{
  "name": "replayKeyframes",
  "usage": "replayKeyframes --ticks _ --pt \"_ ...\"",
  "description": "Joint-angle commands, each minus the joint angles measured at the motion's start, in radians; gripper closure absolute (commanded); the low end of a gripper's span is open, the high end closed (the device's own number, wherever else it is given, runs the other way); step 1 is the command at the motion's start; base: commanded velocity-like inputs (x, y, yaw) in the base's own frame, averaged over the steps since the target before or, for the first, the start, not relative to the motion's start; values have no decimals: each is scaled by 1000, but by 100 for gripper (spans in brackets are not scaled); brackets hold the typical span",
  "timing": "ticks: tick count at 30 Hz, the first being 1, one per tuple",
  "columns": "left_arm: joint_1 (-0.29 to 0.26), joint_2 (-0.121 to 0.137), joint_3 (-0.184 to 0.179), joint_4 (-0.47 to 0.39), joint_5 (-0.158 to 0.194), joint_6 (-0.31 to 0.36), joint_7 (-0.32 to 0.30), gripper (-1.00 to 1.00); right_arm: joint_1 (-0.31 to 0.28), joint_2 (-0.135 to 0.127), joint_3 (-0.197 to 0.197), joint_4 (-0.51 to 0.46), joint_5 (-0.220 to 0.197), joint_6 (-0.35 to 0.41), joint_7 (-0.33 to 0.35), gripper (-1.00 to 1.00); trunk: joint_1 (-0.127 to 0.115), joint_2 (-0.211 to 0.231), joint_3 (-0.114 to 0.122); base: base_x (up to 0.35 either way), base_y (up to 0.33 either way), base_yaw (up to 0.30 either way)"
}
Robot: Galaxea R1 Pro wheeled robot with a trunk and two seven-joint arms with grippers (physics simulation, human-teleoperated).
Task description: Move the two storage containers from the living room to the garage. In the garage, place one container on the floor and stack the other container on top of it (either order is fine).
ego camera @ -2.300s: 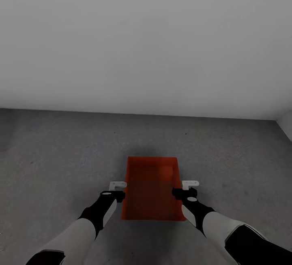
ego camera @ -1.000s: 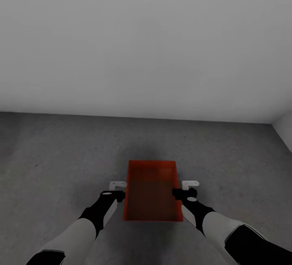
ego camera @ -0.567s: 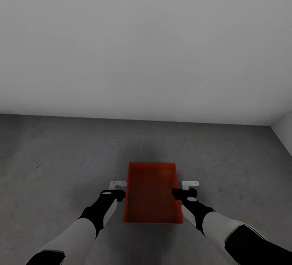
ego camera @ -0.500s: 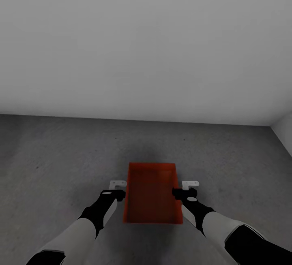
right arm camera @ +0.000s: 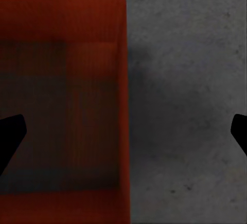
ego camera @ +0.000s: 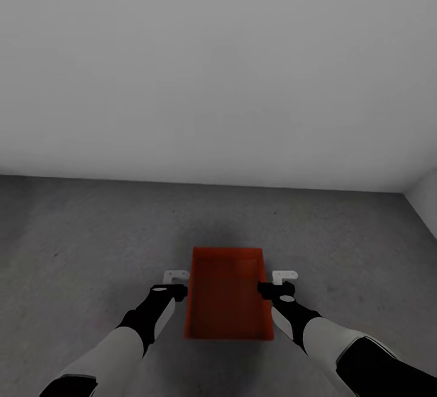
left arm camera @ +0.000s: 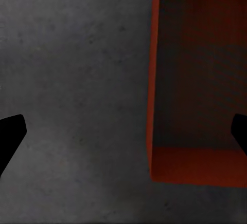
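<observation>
While jaws gape, container (ego camera: 227,300) rests on floor (ego camera: 91,233).

Dim, flat simulator light; soft blur; faint floor (ego camera: 91,245) shadow

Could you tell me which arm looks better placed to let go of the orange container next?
Neither clearly: left pincer and right pincer flank the container symmetrically, both open astride its side walls, above the floor.
</observation>
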Motion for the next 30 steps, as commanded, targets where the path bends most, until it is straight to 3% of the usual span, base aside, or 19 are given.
replayKeyframes --ticks 1,30 --pt "0 -1 0 -2 -3 6 3 -100 0 0 8 1 -9 -3 -3 -100 0 0 1 0 0 0" --pt "0 -2 -1 1 -4 6 -8 -100 0 -1 7 1 -9 -3 -3 -100 0 0 46 0 0 0"
